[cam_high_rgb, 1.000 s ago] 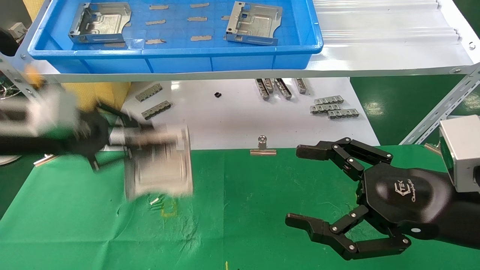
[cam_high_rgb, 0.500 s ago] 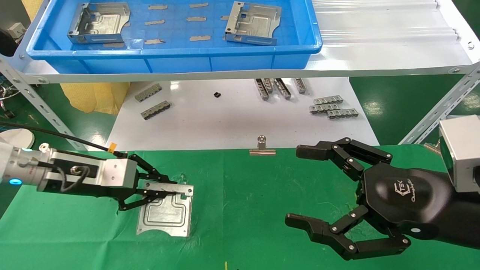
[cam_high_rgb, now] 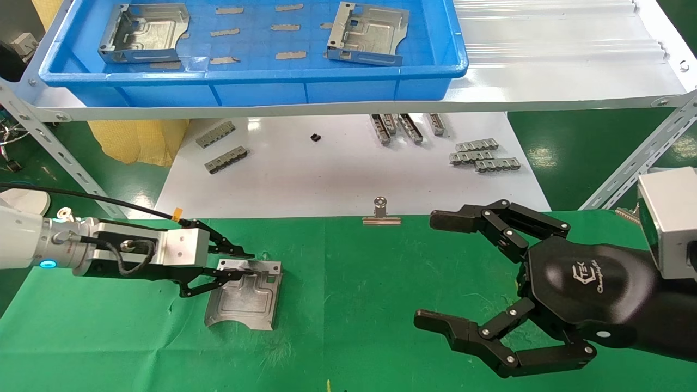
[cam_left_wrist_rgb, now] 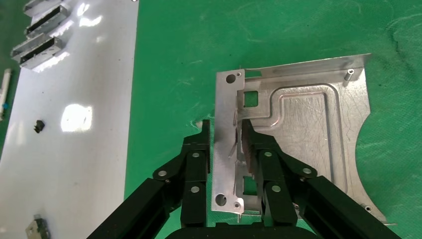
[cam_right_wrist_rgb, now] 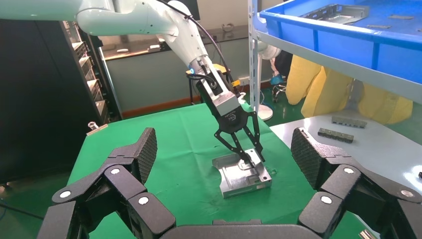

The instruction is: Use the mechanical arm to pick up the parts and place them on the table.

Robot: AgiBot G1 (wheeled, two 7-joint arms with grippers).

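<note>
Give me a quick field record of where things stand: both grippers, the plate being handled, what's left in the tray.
left gripper: just opening around the upright flange of the plate, low over the green table
plate: lying flat on the green cloth, flange just released
right gripper: open, hovering over the table's right side, holding nothing
blue tray: on the shelf above, two more plates inside, one left, one right
white board: small grey strips scattered on it
</note>
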